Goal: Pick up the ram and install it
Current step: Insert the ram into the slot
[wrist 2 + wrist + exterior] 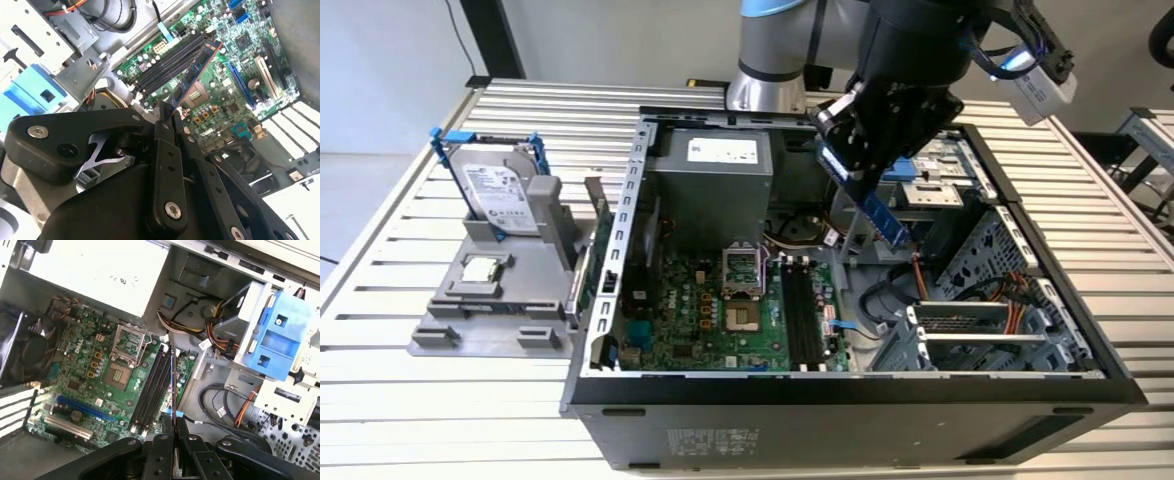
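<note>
Black fingers (167, 165) clamping ram (197, 74), above green motherboard (80, 385), white-labelled power supply (714, 185)

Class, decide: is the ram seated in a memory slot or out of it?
Out. The gripper grips the ram in the air above the motherboard; the black memory slots below sit empty.

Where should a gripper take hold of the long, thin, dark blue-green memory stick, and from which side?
I would pinch the memory stick across its two flat faces, as the black gripper holds it, coming from the side away from the black motherboard slots. It is thin, so only the faces offer grip, and its slot-facing edge must be free.
</note>
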Robot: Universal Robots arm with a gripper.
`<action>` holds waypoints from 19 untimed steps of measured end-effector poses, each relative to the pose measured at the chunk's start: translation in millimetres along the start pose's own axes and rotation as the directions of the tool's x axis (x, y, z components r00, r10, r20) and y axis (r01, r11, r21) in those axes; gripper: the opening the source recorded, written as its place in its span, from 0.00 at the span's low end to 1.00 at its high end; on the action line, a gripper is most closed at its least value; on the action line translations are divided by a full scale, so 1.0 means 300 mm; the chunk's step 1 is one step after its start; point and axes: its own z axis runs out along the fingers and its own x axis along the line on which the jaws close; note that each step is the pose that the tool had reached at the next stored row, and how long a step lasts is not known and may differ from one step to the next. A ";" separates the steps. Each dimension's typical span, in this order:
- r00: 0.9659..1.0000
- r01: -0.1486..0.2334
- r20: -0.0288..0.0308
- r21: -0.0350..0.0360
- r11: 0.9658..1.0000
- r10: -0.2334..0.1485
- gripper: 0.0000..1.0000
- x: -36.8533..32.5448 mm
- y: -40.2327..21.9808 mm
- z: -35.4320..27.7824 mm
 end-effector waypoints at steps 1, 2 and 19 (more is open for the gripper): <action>1.000 -0.018 0.000 0.000 1.000 0.018 0.00 0.000 0.000 0.000; 0.999 -0.037 0.000 0.000 0.999 0.037 0.00 0.000 0.000 0.000; 0.941 -0.339 0.002 -0.004 0.941 0.339 0.00 0.000 0.000 0.000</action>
